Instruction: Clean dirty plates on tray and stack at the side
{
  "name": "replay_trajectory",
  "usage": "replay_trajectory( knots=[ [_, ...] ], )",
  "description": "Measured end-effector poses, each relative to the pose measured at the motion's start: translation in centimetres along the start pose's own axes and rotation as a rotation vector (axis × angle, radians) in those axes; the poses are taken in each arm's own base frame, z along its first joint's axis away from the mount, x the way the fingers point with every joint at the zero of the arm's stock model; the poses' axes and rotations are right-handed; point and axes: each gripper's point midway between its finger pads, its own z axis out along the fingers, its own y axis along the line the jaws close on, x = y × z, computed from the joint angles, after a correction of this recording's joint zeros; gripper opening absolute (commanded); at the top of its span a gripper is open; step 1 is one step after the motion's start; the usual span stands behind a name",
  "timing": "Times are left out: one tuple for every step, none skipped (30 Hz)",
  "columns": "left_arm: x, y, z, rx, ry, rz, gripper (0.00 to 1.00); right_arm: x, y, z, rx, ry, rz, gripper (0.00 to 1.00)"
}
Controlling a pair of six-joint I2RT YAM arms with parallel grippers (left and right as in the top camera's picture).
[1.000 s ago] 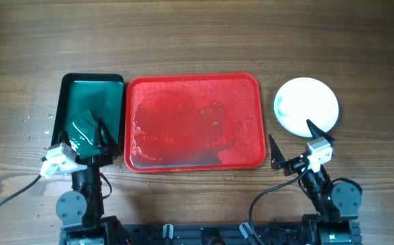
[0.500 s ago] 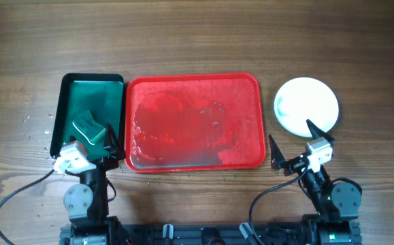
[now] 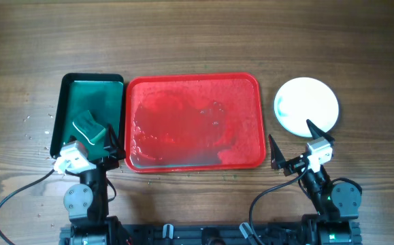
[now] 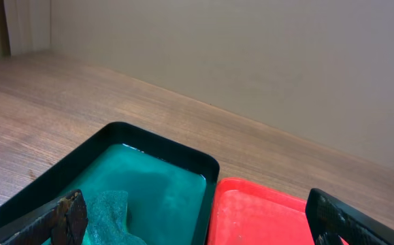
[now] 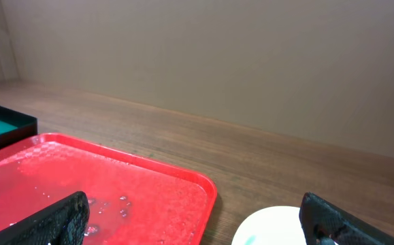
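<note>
The red tray (image 3: 251, 85) lies in the middle of the table, wet, with no plate on it; it also shows in the left wrist view (image 4: 251, 204) and the right wrist view (image 5: 149, 184). White plates (image 3: 307, 104) sit in one stack on the table right of the tray; I cannot tell how many. The stack's edge shows in the right wrist view (image 5: 271, 228). My left gripper (image 3: 103, 141) is open and empty over the near end of the dark green tray (image 3: 91, 80). My right gripper (image 3: 293, 141) is open and empty, near the plates' front edge.
A green sponge (image 3: 88, 127) lies in the dark green tray, which holds teal liquid (image 4: 162, 184). Small drops and crumbs dot the wood left of that tray (image 3: 37, 126). Cables run from both arm bases at the table's near edge.
My left gripper has moved a little lower. The sponge still lies in the green tray. The right arm has not moved.
</note>
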Motion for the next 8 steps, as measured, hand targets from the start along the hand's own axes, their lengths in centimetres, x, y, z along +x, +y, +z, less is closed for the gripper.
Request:
replay_trajectory(
  knots=[
    [0.0,0.0,0.0,0.0,0.0,0.0,1.0,0.0,0.0,0.0,0.0,0.0,0.0,1.0],
    [0.0,0.0,0.0,0.0,0.0,0.0,1.0,0.0,-0.01,0.0,0.0,0.0,0.0,1.0],
    [0.0,0.0,0.0,0.0,0.0,0.0,1.0,0.0,-0.01,0.0,0.0,0.0,0.0,1.0],
    [0.0,0.0,0.0,0.0,0.0,0.0,1.0,0.0,-0.01,0.0,0.0,0.0,0.0,1.0],
    [0.0,0.0,0.0,0.0,0.0,0.0,1.0,0.0,0.0,0.0,0.0,0.0,0.0,1.0],
    [0.0,0.0,0.0,0.0,0.0,0.0,1.0,0.0,0.0,0.0,0.0,0.0,0.0,1.0],
    [0.0,0.0,0.0,0.0,0.0,0.0,1.0,0.0,-0.01,0.0,0.0,0.0,0.0,0.99],
    [0.0,0.0,0.0,0.0,0.0,0.0,1.0,0.0,-0.01,0.0,0.0,0.0,0.0,1.0]
  ],
)
